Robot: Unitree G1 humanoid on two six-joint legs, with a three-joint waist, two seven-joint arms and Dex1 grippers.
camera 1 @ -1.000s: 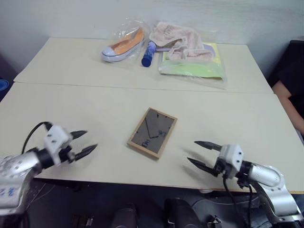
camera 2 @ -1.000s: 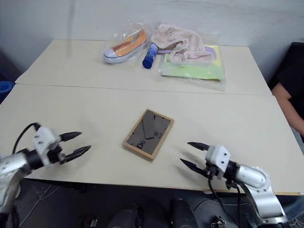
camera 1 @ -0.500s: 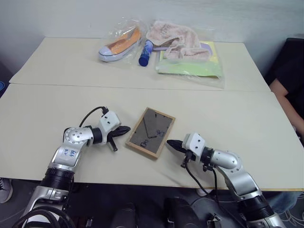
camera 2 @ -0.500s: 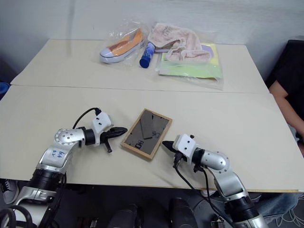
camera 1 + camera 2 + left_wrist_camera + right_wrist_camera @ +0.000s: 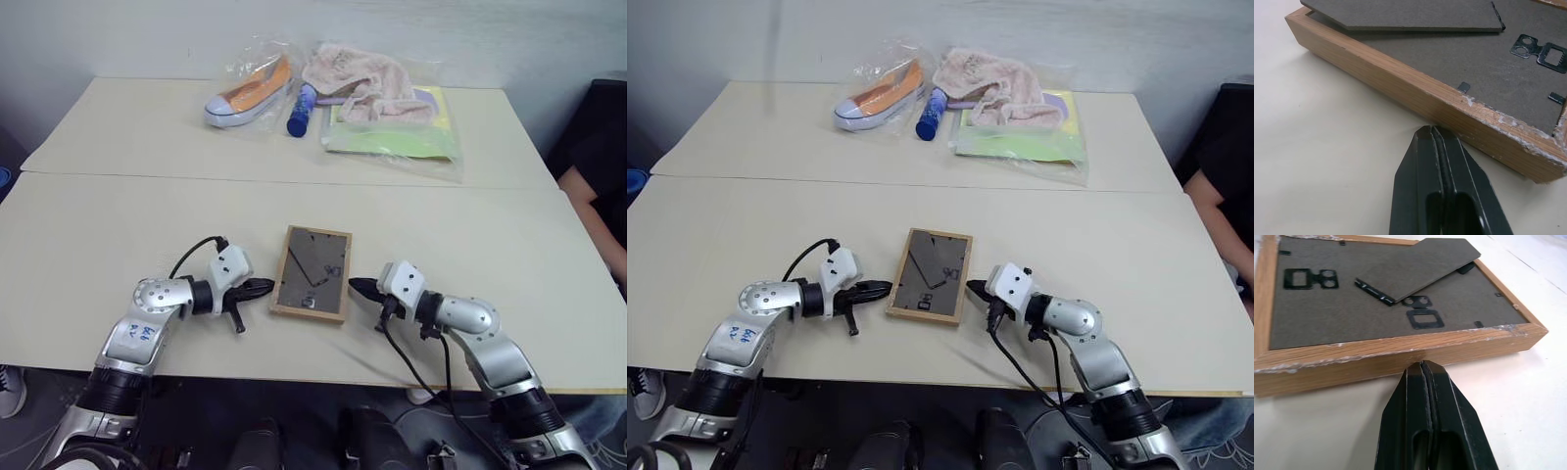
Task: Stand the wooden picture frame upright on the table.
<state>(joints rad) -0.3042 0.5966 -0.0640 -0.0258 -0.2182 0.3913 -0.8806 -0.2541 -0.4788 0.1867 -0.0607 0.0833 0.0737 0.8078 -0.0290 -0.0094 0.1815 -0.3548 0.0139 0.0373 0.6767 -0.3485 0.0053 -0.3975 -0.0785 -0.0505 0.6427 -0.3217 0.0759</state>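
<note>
Wooden picture frame [image 5: 313,271] flat, back up; long axis fwd-back.

Plain room like a lab: bare cream table [image 5: 118,206], bagged sample items [image 5: 392,137].

Both arms reach in low over the near edge of the tabletop [image 5: 118,196], elbows bent outward, forearms angled toward each other. The left gripper [image 5: 263,287] points inward toward the middle of the tabletop, its two black fingers [image 5: 1437,161] pressed together into one wedge. The right gripper [image 5: 359,288] faces it from the opposite side, fingers likewise pinched tight, tips level with the left's. Both wrists sit just above the surface, tilted slightly downward. A black cable loops off each wrist.
</note>
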